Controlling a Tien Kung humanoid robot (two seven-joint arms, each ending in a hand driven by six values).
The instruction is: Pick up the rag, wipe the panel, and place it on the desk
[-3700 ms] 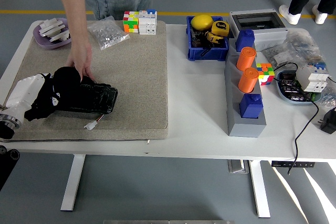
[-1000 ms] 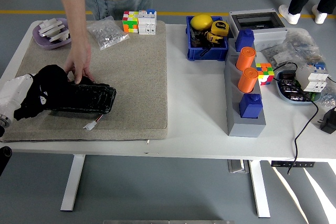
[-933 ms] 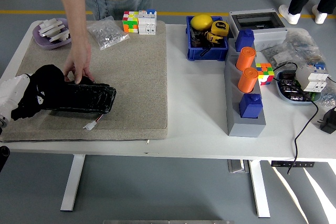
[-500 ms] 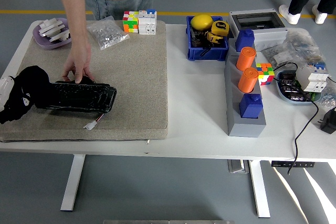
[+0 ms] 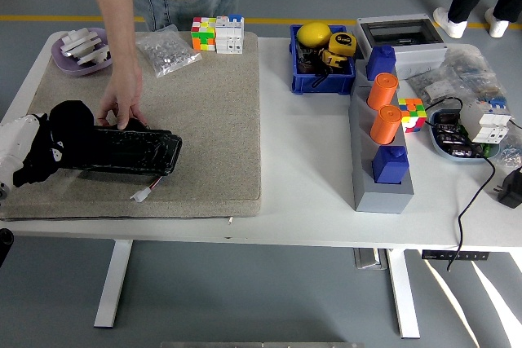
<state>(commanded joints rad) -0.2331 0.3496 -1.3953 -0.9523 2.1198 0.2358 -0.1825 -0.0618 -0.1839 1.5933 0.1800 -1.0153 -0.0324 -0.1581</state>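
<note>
A black glossy panel [image 5: 134,152] lies on the beige mat [image 5: 204,112] at the left, a white connector [image 5: 142,195] hanging from its near edge. A black rag [image 5: 59,138] is bunched over the panel's left end and hides my left hand [image 5: 37,148], which presses it there; only a white forearm [image 5: 15,148] shows at the left edge. A person's hand [image 5: 124,107] rests on the panel's far edge and steadies it. My right hand is out of view.
A purple dish [image 5: 77,50], a bag of parts [image 5: 165,49] and cube puzzles [image 5: 217,33] stand at the mat's far edge. A blue bin [image 5: 322,71], a grey rack with orange cylinders [image 5: 382,120], a grey box [image 5: 400,34] and cables lie right.
My left hand slid the rag left off toward the panel's end, then back right onto its left end. The person's hand kept holding the panel, which barely moved.
</note>
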